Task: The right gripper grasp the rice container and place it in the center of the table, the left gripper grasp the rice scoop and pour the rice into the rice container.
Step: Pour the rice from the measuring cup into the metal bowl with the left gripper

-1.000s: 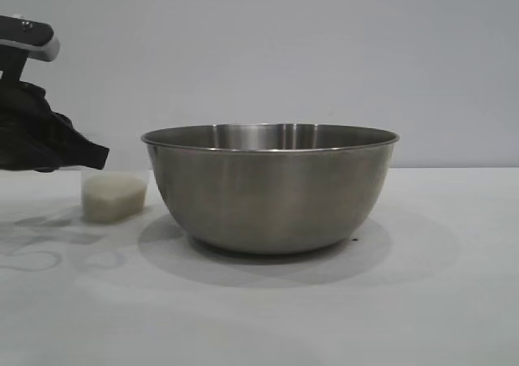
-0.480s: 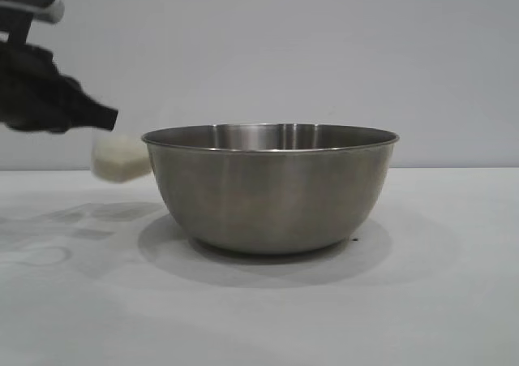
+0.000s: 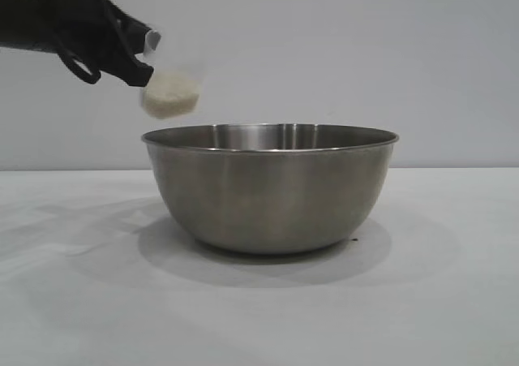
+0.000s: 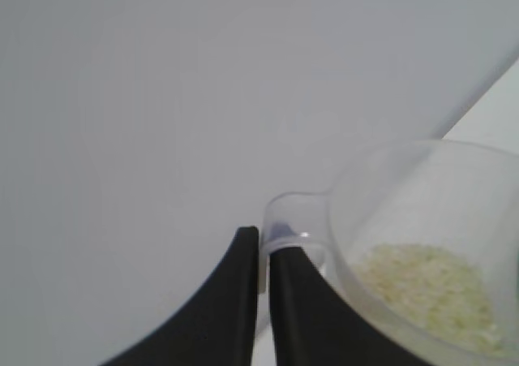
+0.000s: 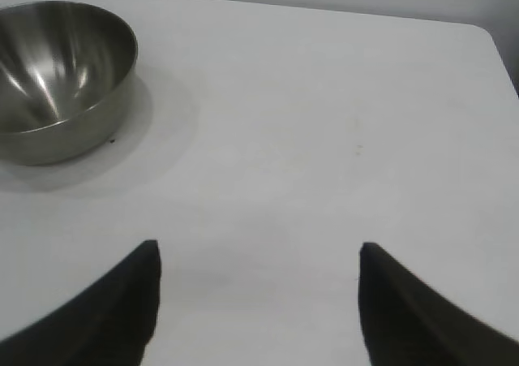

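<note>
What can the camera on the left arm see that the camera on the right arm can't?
Only the left wrist view shows the left gripper shut on the handle of the clear cup, with rice inside. Only the right wrist view shows the steel bowl standing apart from the open, empty right gripper. Both show some of the white table.

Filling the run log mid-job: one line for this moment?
left claw: shut on clear plastic scoop, tilted above steel bowl rim | white rice: unpoured | right claw: open, parked
</note>
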You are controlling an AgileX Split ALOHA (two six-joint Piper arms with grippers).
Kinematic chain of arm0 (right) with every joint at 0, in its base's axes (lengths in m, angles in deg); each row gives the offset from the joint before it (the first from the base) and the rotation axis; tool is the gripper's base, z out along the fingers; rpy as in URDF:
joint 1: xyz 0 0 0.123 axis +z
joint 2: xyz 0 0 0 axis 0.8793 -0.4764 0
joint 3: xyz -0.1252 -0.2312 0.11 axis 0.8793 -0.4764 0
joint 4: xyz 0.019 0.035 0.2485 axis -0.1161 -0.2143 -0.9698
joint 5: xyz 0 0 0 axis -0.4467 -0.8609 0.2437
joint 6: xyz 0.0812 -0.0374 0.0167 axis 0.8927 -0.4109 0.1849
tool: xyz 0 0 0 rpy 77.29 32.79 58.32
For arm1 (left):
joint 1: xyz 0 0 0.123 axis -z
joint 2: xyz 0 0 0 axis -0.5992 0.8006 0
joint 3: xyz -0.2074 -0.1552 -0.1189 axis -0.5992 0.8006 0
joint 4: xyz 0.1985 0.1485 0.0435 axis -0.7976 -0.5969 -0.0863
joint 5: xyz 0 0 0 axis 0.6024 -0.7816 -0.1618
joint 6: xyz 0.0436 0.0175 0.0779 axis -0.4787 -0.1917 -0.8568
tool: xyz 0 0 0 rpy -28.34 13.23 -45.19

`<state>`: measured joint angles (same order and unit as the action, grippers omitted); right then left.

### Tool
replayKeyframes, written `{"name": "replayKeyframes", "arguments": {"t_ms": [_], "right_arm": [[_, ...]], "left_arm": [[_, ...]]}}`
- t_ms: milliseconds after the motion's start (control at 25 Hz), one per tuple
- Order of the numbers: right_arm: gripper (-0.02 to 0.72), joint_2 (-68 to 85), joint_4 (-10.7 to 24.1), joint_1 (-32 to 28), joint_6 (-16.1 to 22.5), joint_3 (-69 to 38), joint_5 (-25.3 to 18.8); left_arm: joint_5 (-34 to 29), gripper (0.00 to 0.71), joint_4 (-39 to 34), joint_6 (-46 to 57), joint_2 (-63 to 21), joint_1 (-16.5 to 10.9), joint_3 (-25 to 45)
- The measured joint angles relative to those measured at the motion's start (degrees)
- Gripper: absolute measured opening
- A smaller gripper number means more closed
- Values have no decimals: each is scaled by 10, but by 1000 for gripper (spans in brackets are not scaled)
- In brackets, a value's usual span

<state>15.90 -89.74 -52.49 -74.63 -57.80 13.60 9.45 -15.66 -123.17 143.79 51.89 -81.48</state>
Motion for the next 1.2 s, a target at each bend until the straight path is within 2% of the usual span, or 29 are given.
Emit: {"name": "replayKeyframes", "arguments": {"t_ms": [360, 720, 1200], "right_arm": [[442, 0, 0, 0, 0, 0, 0], [442, 0, 0, 0, 0, 0, 0], [442, 0, 0, 0, 3, 0, 0]], "left_arm": [[0, 0, -112, -113, 0, 0, 0], [0, 0, -183, -292, 0, 0, -1], [1, 0, -196, -475, 0, 18, -1]]}}
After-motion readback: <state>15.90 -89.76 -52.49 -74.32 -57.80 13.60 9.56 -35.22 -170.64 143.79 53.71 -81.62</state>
